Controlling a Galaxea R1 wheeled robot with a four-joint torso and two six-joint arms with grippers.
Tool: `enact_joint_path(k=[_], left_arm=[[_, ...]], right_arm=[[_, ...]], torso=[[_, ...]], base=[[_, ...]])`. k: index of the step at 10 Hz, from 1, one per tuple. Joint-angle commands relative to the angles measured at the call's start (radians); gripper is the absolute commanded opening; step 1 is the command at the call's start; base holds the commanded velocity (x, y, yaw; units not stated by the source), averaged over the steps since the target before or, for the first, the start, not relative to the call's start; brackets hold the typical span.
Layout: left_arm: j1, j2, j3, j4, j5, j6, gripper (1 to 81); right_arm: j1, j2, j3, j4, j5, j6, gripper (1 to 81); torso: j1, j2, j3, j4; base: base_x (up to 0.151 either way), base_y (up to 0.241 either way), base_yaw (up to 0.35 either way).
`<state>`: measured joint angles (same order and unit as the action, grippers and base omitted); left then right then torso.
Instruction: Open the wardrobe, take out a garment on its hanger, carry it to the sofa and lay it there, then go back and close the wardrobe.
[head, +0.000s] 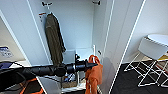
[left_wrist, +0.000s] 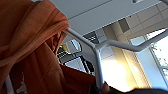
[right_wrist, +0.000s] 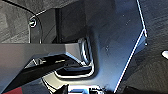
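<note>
1. Bright orange garment (head: 94, 73) hanging limp and creased from a white hanger (left_wrist: 98, 53), held out in front of the open wardrobe (head: 75, 30), low at its doorway.
2. Soft woven cloth bunched over the hanger's thin, bent tubular arms; carried by the hanger, probably to keep the fabric off the floor.
3. Left gripper (head: 94, 64) at the end of the dark, outstretched arm; fingers apparently clamped on the hanger's stem.
4. Right gripper's fingers: cannot tell.
5. Dark olive jacket (head: 53, 40) left on the rail inside the smooth white interior.
6. White wire-legged chair (head: 150, 57) well apart, on dark carpet.
</note>
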<state>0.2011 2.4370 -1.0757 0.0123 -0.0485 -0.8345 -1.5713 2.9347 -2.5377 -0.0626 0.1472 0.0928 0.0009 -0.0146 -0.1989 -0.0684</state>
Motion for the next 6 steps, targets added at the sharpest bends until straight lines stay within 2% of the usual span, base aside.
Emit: enact_joint_path(k=[1, 6], left_arm=[[-0.174, -0.001, 0.046, 0.032, -0.094, 0.011, 1.0], [-0.176, -0.018, 0.063, 0.032, -0.094, 0.011, 1.0]], right_arm=[[-0.037, -0.076, 0.112, -0.031, -0.055, -0.011, 81.1], [-0.051, -0.087, 0.111, -0.031, -0.054, -0.01, 81.1]], torso=[[0.0, 0.0, 0.0, 0.0], [0.0, 0.0, 0.0, 0.0]], base=[[0.0, 0.0, -0.158], [0.0, 0.0, -0.166]])
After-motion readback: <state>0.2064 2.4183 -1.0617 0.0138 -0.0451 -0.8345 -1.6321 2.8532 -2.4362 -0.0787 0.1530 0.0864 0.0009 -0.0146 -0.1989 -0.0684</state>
